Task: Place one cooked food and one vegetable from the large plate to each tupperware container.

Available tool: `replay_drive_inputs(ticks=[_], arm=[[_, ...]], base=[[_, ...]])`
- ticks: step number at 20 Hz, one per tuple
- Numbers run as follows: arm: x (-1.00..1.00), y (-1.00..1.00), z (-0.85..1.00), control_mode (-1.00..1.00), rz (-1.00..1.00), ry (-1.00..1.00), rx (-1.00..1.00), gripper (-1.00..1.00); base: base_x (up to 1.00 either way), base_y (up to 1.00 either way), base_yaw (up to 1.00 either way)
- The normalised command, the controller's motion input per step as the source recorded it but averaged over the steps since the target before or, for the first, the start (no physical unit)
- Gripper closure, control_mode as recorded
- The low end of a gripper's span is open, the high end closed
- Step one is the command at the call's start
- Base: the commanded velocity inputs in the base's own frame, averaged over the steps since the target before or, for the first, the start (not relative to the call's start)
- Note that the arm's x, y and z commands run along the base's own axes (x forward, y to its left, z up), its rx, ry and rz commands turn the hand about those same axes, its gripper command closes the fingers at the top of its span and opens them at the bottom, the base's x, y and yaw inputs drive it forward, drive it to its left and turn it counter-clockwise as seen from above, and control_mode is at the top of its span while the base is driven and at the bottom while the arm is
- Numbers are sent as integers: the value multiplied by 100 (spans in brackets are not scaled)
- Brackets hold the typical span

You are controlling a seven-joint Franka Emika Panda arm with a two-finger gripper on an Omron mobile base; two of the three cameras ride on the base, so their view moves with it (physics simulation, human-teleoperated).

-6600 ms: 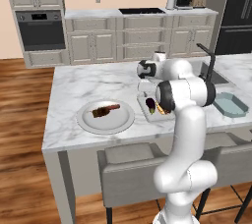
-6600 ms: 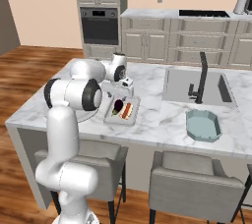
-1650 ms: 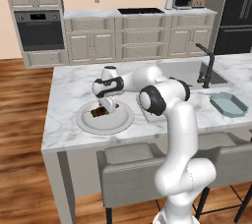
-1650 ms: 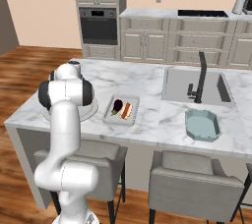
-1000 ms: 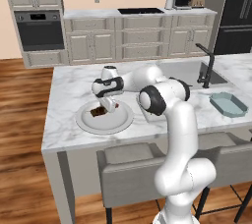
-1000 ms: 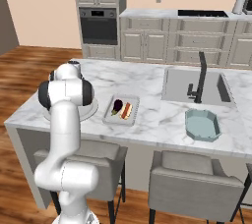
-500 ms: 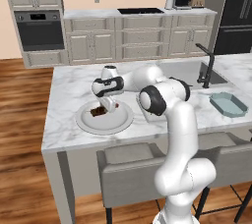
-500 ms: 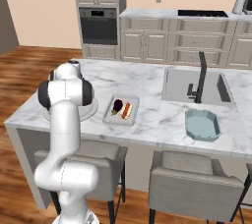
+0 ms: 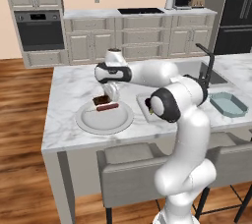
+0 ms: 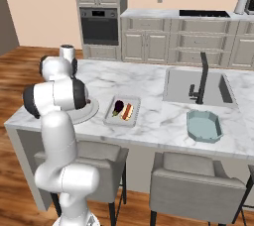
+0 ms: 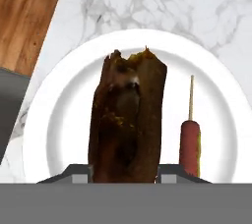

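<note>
Gripping a dark brown slab of vegetable, the claw (image 9: 109, 95) sits over the large plate (image 9: 88, 120) at the left part of the marble table (image 9: 69, 88); jaws are partly closed on the slab's two sides, as the hand view shows it wedged between the fingertips. In the left base view the vegetable (image 9: 102, 100) sits just above the plate surface; cannot tell whether it touches. A corn dog on a stick (image 11: 189, 142) lies on the plate beside the vegetable, apart from it. The pale rectangular container (image 10: 122, 111) sits on the table just right of the plate and holds a dark purple eggplant (image 10: 118, 106) and a sausage-like item (image 10: 127, 110) side by side. The teal container (image 10: 204, 125) sits well apart, on the far side, near the sink (image 10: 196, 84) and its black faucet (image 10: 202, 77), nothing visible in it.
</note>
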Motion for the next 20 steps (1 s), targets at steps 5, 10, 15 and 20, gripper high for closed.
replay_drive_inputs(ticks=[5,10,15,20], arm=[[-52,-58,48,-100,-51,-3,5,100],[-50,-51,40,-100,-58,-4,6,100],[-21,-50,35,-100,-59,0,5,100],[-23,-51,33,-100,-64,0,4,100]], base=[[0,0,0],[0,0,0],[0,0,0],[0,0,0]])
